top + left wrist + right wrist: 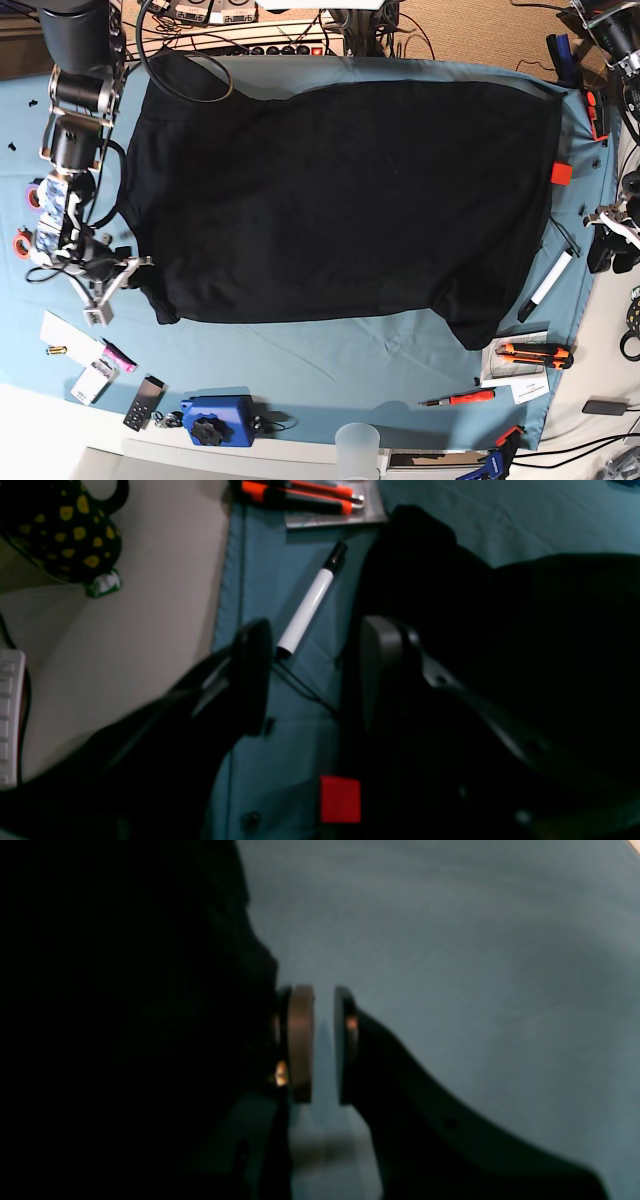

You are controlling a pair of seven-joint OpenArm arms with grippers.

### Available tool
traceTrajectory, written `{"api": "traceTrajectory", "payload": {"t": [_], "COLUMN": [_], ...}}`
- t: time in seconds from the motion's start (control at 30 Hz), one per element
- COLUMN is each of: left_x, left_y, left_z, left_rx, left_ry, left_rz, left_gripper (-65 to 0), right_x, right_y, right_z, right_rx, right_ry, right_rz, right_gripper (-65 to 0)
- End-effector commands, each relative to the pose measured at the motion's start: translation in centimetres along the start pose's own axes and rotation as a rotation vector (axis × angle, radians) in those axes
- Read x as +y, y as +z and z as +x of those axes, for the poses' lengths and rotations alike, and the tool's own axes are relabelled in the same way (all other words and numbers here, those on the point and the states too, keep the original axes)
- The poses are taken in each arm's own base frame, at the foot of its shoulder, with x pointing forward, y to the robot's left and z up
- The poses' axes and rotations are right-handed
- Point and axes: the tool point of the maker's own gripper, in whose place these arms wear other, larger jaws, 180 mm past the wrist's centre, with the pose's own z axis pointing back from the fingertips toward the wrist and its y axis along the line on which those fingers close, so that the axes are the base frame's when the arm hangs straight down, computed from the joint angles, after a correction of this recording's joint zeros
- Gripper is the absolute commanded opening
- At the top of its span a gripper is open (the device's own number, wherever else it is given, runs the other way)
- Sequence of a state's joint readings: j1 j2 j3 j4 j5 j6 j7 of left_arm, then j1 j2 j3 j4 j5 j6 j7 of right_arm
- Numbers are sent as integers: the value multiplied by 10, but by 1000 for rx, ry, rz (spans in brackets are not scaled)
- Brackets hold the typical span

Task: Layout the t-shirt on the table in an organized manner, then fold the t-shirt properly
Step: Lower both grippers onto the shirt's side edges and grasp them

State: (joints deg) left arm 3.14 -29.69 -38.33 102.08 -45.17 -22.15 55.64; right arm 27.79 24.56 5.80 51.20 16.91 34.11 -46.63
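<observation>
1. Near edge, base view: blue clamp-like tool (213,420) at 6–7 o'clock, translucent cup (358,447) at 6, orange-handled screwdriver (458,399) and orange utility knife (535,351) at 5. All sit on the table (330,355), clear of the cloth.
2. White marker (546,284) at 3–4 o'clock lies just beside the shirt's sleeve; the left wrist view shows it too.
3. T-shirt (345,195) fills the mid table, spread flat, plain black side up, no print showing. Sleeves stick out at 5 and 7 o'clock.
4. Left gripper (307,675) at 3 o'clock, off the table edge in base view: jaws part open, nothing between them but teal cloth and the marker tip. Both fingers hang well above the table.
5. Right gripper (324,1045) at 9 o'clock, beside the other sleeve: jaws nearly together, narrow gap, table cloth visible through it, so no fabric pinched.
6. Handling, judged: shirt is light, limp, drapes and bunches, won't hold shape. Best hold probably at sleeve/shoulder corners, pinching a single edge low against the table.
7. Far edge at 12: cables, power strip.
</observation>
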Motion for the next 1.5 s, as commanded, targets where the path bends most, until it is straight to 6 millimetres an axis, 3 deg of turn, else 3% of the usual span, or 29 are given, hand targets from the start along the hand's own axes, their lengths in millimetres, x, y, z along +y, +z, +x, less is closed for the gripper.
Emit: {"api": "traceTrajectory", "payload": {"t": [0.0, 0.07, 0.13, 0.17, 0.27, 0.33, 0.37, 0.6, 0.8, 0.93, 1.0, 1.13, 1.2, 1.27, 1.3, 1.33, 1.47], "left_x": [2, 2, 2, 2, 2, 2, 2, 2, 2, -4, -9, -20, -24, -31, -37, -44, -82], "left_y": [5, 5, 5, 5, 5, 5, 5, 5, 4, 1, -1, -7, -9, -12, -15, -20, -43], "left_z": [19, 20, 20, 20, 20, 20, 20, 20, 18, 13, 10, 1, -2, -3, -3, -5, -21], "left_rx": [-53, -60, -59, -59, -59, -58, -57, -56, -50, -54, -58, -67, -70, -73, -71, -61, -10], "left_ry": [-28, -27, -28, -28, -28, -28, -30, -29, -26, -3, 19, 66, 86, 89, 80, 62, -73], "left_rz": [2, 1, 2, 2, 2, 3, 5, 5, 3, -8, -19, -43, -51, -70, -84, -99, -143], "left_gripper": [-354, -356, -395, -433, -569, -644, -650, -650, -650, -650, -650, -632, -508, -402, -385, -385, -386], "right_x": [-5, 7, 18, 23, 35, 39, 41, 72, 116, 138, 136, 112, 106, 105, 105, 105, 107], "right_y": [6, -1, -6, -8, -11, -8, -4, 47, 95, 114, 116, 117, 118, 118, 118, 118, 118], "right_z": [21, 11, -1, -9, -21, -19, -17, -8, -33, -50, -45, -38, -41, -45, -45, -45, -38], "right_rx": [-53, -20, 33, 67, 143, 140, 129, 42, -14, -37, -76, -73, -39, -17, -17, -19, -54], "right_ry": [5, -2, -5, -6, -5, 4, 11, 213, 413, 466, 454, 447, 447, 446, 445, 445, 446], "right_rz": [-7, 17, 38, 47, 68, 76, 80, 52, 50, 70, 47, -79, -98, -102, -102, -102, -97], "right_gripper": [-566, -567, -610, -650, -650, -650, -650, -650, -650, -650, -650, -650, -650, -564, -519, -493, -491]}}
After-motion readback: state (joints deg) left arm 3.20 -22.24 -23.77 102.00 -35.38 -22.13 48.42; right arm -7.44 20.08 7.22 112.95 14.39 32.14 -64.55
